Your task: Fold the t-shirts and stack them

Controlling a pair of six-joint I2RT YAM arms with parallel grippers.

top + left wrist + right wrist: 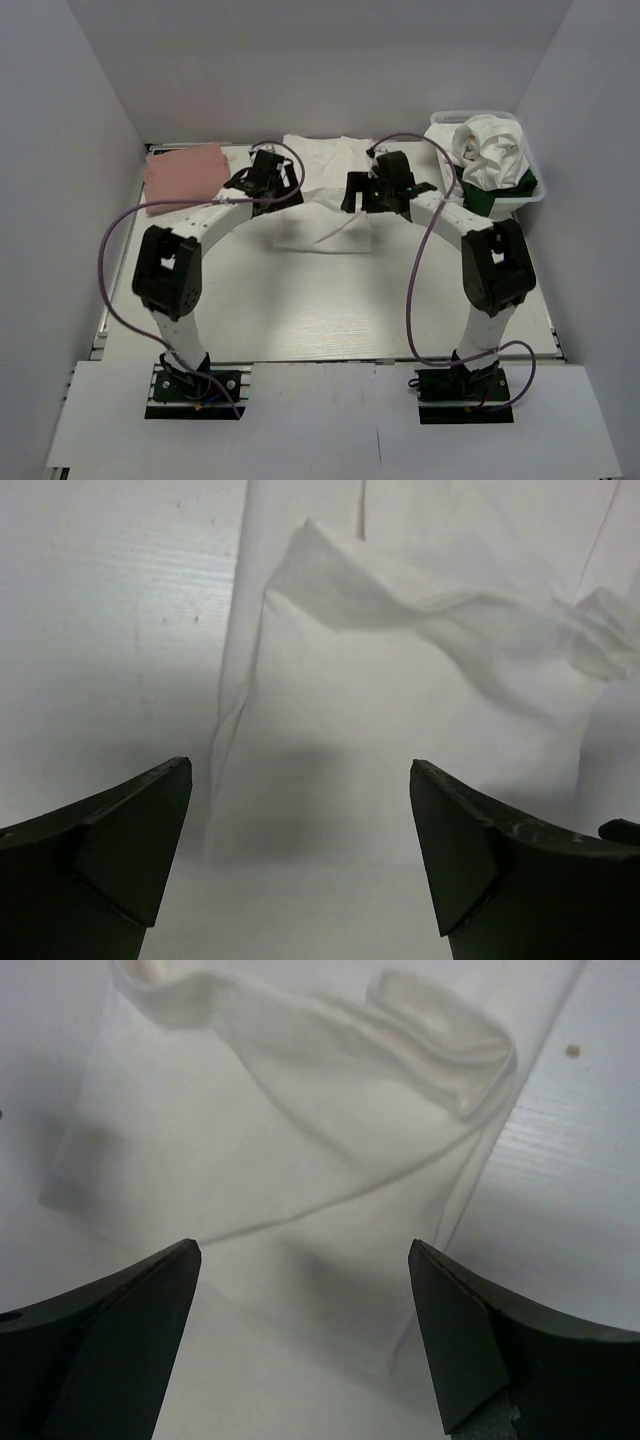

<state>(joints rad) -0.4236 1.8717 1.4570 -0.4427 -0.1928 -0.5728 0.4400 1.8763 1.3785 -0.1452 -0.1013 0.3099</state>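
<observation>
While both claws hang apart and empty over the white t-shirt (318,160), which lies spread on the far middle of the bench (330,310), the step in hand looks to be folding the near end up toward the far end. The left claw (300,780) sits above the shirt's left edge, and the right claw (305,1260) above its right edge, where a rumpled ridge (420,1020) of cloth stands up. To do it well, I judge each claw should come down on its own near corner, pinch every layer there, and lift in step with the other — uneven heights would skew the fold. Flattening that ridge first would help. The salmon-pink t-shirt (185,172) lies folded at the far left; the bundled tees (490,150) sit in the basket (440,125) at the far right.
</observation>
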